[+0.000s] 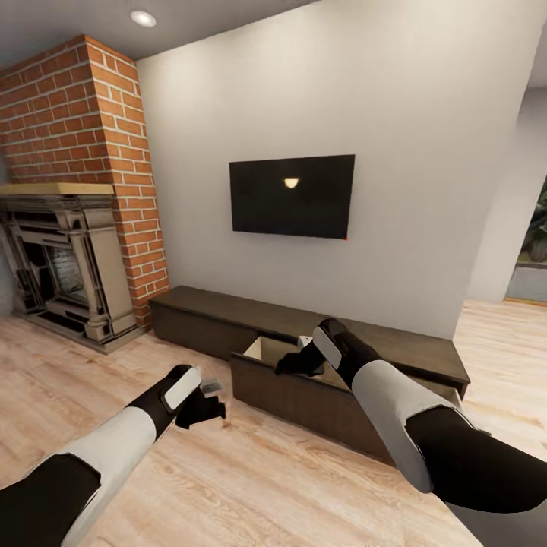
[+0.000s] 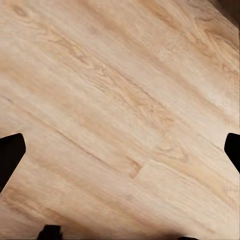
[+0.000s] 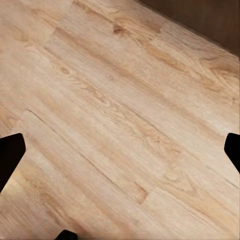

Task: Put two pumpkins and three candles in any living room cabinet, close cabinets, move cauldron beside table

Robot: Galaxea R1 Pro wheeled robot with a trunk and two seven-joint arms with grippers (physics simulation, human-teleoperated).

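Both grippers, left and right, spread wide, empty; we face long dark-brown wood cabinet, drawer pulled out for loading.

Both black-and-white arms reach forward, the left black two-fingered gripper held low on the left and the right black two-fingered gripper farther ahead, each with jaws spread wide, fingertips at the wrist views' edges.
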